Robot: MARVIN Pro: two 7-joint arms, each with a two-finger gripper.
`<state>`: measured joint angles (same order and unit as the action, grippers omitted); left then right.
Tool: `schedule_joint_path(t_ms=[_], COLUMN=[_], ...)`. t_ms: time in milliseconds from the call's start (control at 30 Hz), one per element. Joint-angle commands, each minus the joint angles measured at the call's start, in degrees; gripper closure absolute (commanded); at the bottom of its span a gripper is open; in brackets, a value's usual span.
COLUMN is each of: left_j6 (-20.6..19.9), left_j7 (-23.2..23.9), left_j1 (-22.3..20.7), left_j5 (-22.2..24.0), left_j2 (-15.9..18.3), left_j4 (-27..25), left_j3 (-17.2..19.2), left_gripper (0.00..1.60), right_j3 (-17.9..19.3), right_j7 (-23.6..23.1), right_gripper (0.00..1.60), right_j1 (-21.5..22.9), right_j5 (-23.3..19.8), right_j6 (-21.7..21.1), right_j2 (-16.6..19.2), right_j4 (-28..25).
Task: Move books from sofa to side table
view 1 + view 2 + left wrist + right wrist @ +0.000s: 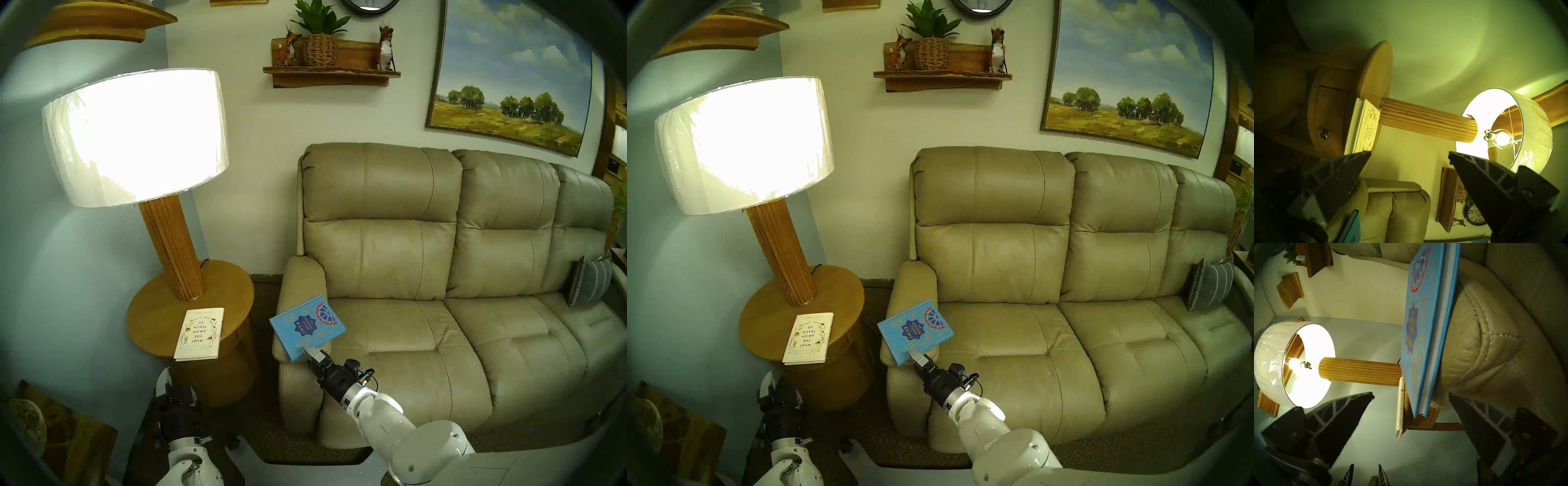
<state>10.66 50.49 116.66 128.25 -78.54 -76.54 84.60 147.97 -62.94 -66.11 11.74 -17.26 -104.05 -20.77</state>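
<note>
Light-blue hardcover "Rumi" book (307,325) with its dark-blue star rests on the padded left armrest of the tan leather sofa (441,271), one corner overhanging toward the floor.

Your right gripper (310,353) is level at the book's near edge, jaws spread wide, nothing held. A push rather than a straddle could tip the book off the armrest. The white hardcover "Amish" book (199,333) already lies at the front edge of the round honey-coloured wooden side table (159,305), overhanging slightly; crowding it could knock it down. Your left gripper (1409,153) waits empty, jaws apart.
</note>
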Motion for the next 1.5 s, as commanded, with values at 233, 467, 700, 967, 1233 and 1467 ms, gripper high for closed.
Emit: schedule_joint_path(t_ms=[233,467,700,967,1233,1467], left_j6=[2.7,2.9,2.8,2.9,7.1,10.0], left_j7=[1.8,1.8,1.6,0.9,6.0,7.4], left_j1=[-3.2,-3.5,-3.1,-3.0,-1.6,-2.0], left_j5=[-0.7,-0.8,-0.6,-0.4,-1.7,-1.2], left_j2=[-1.8,-2.0,-1.9,-2.2,-7.1,-8.2], left_j4=[2.9,3.4,2.9,2.8,0.6,2.1], left_j3=[0.4,0.7,1.4,1.8,1.2,-1.9], left_gripper=[0.0,0.0,0.0,0.0,0.0,0.0], right_j3=[1.2,1.9,2.9,4.6,2.5,-1.1], right_j7=[2.3,3.6,5.1,13.7,10.1,4.4], right_gripper=[0.0,0.0,0.0,0.21,1.6,1.6], right_j1=[3.3,4.6,6.3,9.6,9.9,10.2], right_j5=[-0.8,-1.0,-1.6,-2.1,-0.2,2.5], right_j6=[-0.9,-0.9,-0.3,-0.7,1.1,1.2], right_j2=[-2.2,-2.1,-1.7,-1.3,-0.3,1.2], right_j4=[-0.7,1.3,3.9,7.1,8.0,9.2])
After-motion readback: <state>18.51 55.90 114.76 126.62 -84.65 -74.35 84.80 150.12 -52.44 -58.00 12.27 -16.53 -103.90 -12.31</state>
